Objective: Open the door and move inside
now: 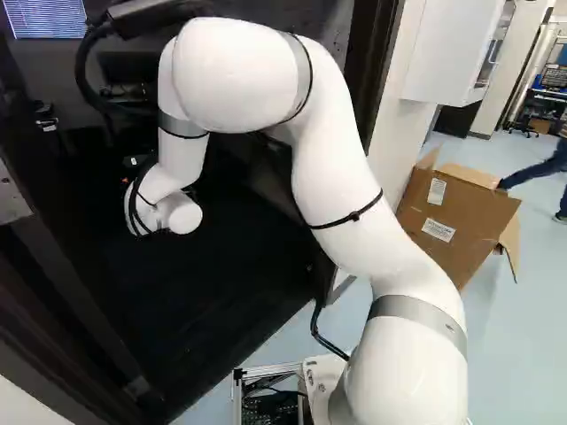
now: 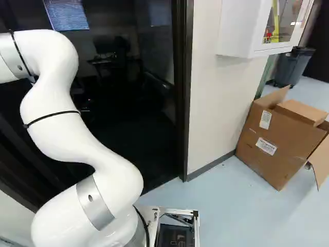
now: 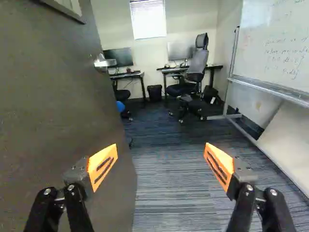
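The dark door [image 3: 53,111] stands open in the wrist view, its broad face close beside one finger of my gripper [image 3: 160,162]. Its metal lever handle [image 3: 103,63] is farther ahead, near the door's far edge. The gripper's orange-padded fingers are wide apart with nothing between them, pointing into the carpeted room [image 3: 169,159]. Dark door frame [image 2: 183,92] borders the doorway in the right base view. My arm reaches into the opening; in the left base view its white wrist shows against the dark interior, where the gripper cannot be made out.
Inside are desks [image 3: 190,68], an office chair [image 3: 193,67] and a wheeled whiteboard [image 3: 270,87] opposite the door. Right of the doorway are a wall [image 2: 213,108], a white wall cabinet [image 2: 236,28] and an open cardboard box [image 2: 277,144]. A bin [image 2: 294,67] stands farther back.
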{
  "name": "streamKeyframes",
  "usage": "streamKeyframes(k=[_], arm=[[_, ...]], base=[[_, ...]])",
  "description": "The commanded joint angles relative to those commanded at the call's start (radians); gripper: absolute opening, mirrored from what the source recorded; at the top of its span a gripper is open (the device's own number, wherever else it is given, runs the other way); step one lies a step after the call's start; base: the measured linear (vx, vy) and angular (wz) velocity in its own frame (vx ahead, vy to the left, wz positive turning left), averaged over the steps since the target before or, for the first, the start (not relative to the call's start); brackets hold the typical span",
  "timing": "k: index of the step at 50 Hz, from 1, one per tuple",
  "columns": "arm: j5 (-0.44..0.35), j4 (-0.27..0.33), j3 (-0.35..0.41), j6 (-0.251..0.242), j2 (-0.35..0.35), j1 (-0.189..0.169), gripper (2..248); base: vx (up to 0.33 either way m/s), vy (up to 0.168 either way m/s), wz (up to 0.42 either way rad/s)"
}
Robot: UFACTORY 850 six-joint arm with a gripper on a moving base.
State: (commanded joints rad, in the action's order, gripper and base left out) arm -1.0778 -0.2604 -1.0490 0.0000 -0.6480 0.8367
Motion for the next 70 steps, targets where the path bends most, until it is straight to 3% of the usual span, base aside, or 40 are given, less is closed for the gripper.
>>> streamKeyframes(k=[34, 70], arm=[[0.0, 0.036, 0.183, 0.0, 0.134, -0.03, 247], [0.0, 0.037, 0.324, 0.0, 0.243, -0.1, 247]], base=[[0.0, 0.0, 0.0], [0.0, 0.0, 0.0]])
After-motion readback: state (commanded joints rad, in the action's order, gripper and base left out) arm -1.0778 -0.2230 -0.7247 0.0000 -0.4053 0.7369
